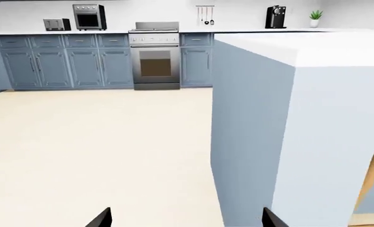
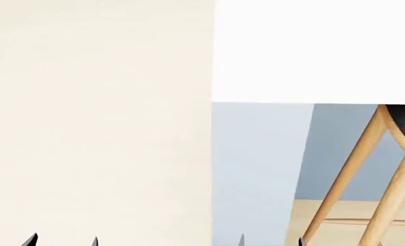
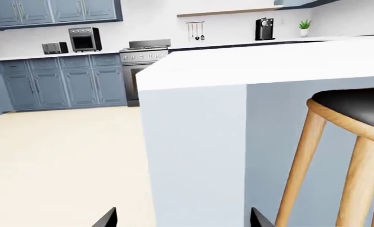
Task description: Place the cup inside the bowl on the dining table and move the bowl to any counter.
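Neither the cup nor the bowl shows in any view. The dining table [image 2: 312, 51] has a plain white top and a blue-grey panel, and its near corner stands just ahead in the head view, the left wrist view [image 1: 313, 47] and the right wrist view [image 3: 269, 61]. My left gripper [image 1: 187, 218] is open with nothing between its tips and is low, in front of the table's side panel; in the head view only its tips [image 2: 62, 241] show. My right gripper [image 3: 183, 218] is open and empty too, its tips [image 2: 271, 241] below the table corner. The counter [image 1: 22, 32] runs along the far wall.
A wooden stool [image 2: 366, 169] with a black seat [image 3: 357, 106] stands against the table on my right. Blue-grey cabinets [image 1: 67, 66], a stove [image 1: 155, 52], a toaster oven [image 1: 89, 16], a toaster [image 1: 57, 24], a coffee machine [image 1: 275, 16] and a plant [image 1: 315, 18] line the far wall. Cream floor [image 2: 93, 128] stretches left.
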Controlling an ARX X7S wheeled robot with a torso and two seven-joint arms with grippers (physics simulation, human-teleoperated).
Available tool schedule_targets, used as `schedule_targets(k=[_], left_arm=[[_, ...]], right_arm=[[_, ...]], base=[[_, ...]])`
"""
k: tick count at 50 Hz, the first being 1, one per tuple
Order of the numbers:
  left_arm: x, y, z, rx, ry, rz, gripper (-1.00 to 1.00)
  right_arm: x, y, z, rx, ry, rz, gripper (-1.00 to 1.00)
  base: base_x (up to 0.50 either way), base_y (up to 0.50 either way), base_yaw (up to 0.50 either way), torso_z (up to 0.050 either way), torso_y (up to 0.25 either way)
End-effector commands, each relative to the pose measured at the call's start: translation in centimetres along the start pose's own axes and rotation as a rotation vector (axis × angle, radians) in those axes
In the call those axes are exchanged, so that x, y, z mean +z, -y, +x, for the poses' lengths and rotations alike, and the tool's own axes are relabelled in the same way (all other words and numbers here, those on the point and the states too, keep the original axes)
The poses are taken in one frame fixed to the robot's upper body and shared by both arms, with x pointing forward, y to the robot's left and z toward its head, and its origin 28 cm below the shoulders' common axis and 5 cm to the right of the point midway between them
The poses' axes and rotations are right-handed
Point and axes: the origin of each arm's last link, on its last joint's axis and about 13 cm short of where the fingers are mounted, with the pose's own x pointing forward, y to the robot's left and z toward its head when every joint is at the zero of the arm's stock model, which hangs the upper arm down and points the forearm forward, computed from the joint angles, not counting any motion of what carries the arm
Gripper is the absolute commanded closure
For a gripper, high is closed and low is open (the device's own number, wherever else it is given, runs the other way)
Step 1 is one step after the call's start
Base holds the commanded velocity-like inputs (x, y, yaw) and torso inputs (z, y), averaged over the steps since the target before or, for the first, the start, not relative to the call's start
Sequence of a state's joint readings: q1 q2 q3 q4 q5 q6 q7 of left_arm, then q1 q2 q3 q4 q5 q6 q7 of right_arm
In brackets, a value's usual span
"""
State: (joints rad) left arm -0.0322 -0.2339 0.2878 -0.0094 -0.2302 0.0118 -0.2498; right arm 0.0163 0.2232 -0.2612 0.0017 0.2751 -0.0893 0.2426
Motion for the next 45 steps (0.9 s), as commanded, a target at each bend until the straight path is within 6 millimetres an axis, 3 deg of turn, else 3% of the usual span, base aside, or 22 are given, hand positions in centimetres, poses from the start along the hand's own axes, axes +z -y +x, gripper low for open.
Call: schedule_targets(k=[1, 45], left_arm=[[0.00, -0.01, 0.00, 0.000, 0.000, 0.000, -1.00], [0.05, -0.09, 0.00, -0.003, 0.001, -0.003, -1.00]], right_arm=[[-0.02, -0.01, 0.01, 0.000, -0.002, 0.000, -1.00], [-0.06, -0.01, 0.04, 0.004, -0.010, -0.004, -1.00]], base=[[0.00, -0.50, 0.00, 0.000, 0.000], [0.00, -0.50, 0.00, 0.000, 0.000]])
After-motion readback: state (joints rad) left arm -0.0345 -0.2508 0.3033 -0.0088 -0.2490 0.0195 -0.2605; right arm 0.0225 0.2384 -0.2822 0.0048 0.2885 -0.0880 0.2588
